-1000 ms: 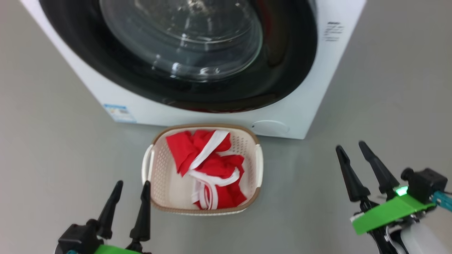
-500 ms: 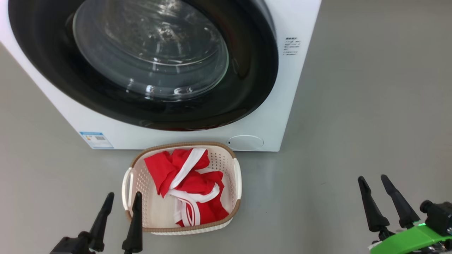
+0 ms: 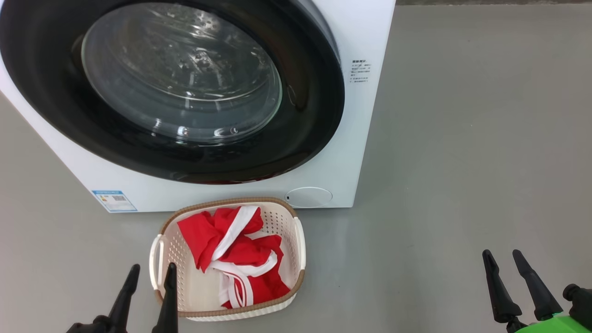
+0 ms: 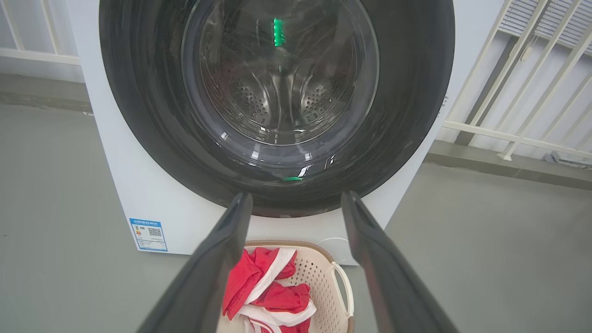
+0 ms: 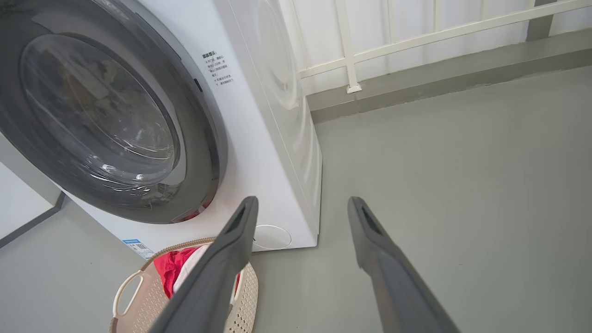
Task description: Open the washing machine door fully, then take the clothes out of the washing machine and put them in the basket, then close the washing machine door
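Observation:
The white washing machine [image 3: 360, 138] stands with its door [image 3: 300, 138] shut flat against the front, black rim around the clear glass bowl. Through the glass in the left wrist view the steel drum shows behind the door [image 4: 407, 115]. Just in front of it on the floor sits the cream basket [image 3: 286, 231], holding the red and white clothes [image 3: 240, 252]. My left gripper [image 3: 153, 267] is open and empty at the basket's near left corner. My right gripper [image 3: 501, 253] is open and empty over bare floor, far to the right. The right wrist view shows the door [image 5: 203, 138] and the basket [image 5: 143, 296].
A blue label sticker [image 3: 114, 200] and a round cap [image 3: 308, 197] sit low on the machine's front. A white railing [image 5: 351, 55] runs along the wall behind. Grey floor [image 3: 462, 185] stretches to the right of the machine.
The whole head view has shifted, so the camera has moved: machine and basket sit further left and lower. Both grippers show lower in the picture, still open. The clothes lie as before.

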Controlling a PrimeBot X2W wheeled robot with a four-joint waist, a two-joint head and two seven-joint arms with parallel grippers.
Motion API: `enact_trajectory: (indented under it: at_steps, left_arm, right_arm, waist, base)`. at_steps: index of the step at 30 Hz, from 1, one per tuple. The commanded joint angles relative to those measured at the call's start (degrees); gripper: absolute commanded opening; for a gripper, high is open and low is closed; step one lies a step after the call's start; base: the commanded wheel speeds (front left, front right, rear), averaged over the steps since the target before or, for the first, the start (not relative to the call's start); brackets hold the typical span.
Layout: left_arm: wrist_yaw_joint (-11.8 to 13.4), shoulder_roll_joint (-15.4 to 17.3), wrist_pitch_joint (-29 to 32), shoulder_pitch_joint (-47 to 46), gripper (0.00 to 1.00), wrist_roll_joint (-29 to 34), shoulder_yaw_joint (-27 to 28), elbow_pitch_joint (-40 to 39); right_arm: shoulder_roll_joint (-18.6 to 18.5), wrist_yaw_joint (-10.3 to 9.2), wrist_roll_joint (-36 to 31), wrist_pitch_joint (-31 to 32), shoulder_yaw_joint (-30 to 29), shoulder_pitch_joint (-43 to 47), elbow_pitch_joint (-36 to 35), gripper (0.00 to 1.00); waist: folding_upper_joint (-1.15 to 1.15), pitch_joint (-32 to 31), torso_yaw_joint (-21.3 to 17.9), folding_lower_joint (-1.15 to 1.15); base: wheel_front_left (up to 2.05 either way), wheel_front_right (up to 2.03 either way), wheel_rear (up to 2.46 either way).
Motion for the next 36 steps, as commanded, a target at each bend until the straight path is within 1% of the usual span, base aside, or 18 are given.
enact_trajectory:
  at_steps: [1, 17, 18, 22, 25, 29, 33, 36]
  left_arm:
    - [-0.32, 0.7, -0.28, -0.31, 1.0, -0.4, 2.05, -1.66]
    - [-0.32, 0.45, -0.28, -0.59, 1.0, -0.7, 2.74, -1.16]
    - [0.0, -0.03, 0.0, -0.01, 0.0, -0.44, 0.67, 0.09]
    - [0.08, -0.78, 0.09, 0.04, 0.0, -0.49, 0.26, 2.86]
    - [0.07, -0.8, 0.45, -0.06, 0.0, -2.13, 0.24, 3.0]
    - [0.06, -0.66, 1.03, -0.25, 0.0, -4.64, 0.29, 3.04]
    - [0.04, -0.53, 1.61, -0.57, 0.0, -7.14, 0.33, 3.21]
    - [0.04, -0.44, 2.05, -0.85, 0.0, -9.02, 0.36, 3.35]
  right_arm:
    - [-0.97, -0.05, -0.75, -0.36, 0.72, -0.38, -1.48, 1.0]
    - [-0.58, -0.05, -0.83, -0.36, 0.82, -0.93, -1.45, 1.0]
    - [0.45, 0.0, -0.01, 0.0, -0.02, 0.04, -0.04, 0.0]
    - [1.95, 0.0, 0.12, 0.03, 0.68, 0.28, 2.59, 0.0]
    - [2.22, 0.01, 1.4, 0.42, 0.62, 0.11, 2.67, 0.0]
    - [2.34, 0.01, 3.32, 1.04, 0.46, -0.21, 2.6, 0.0]
    - [2.47, 0.01, 5.25, 1.66, 0.3, -0.65, 2.67, 0.0]
    - [2.57, 0.0, 6.69, 2.13, 0.17, -1.02, 2.69, 0.0]
  waist:
    - [0.0, 0.2, -0.1, 0.0]
    - [0.0, 0.32, -0.15, 0.0]
    - [0.0, 0.31, -0.16, 0.0]
    - [0.0, 0.31, -0.16, 0.0]
    - [0.0, 0.25, -0.19, 0.01]
    - [0.0, -0.08, -0.24, 0.13]
    - [0.0, -0.16, -0.29, 0.02]
    - [0.0, -0.24, -0.33, 0.0]
  base:
    - [0.0, 0.0, 0.0]
    - [0.0, 0.0, 0.0]
    - [0.0, 0.0, 0.0]
    - [0.0, 0.0, 0.0]
    - [0.0, 0.0, 0.0]
    - [0.0, 0.0, 0.0]
    - [0.0, 0.0, 0.0]
    - [0.0, 0.0, 0.0]
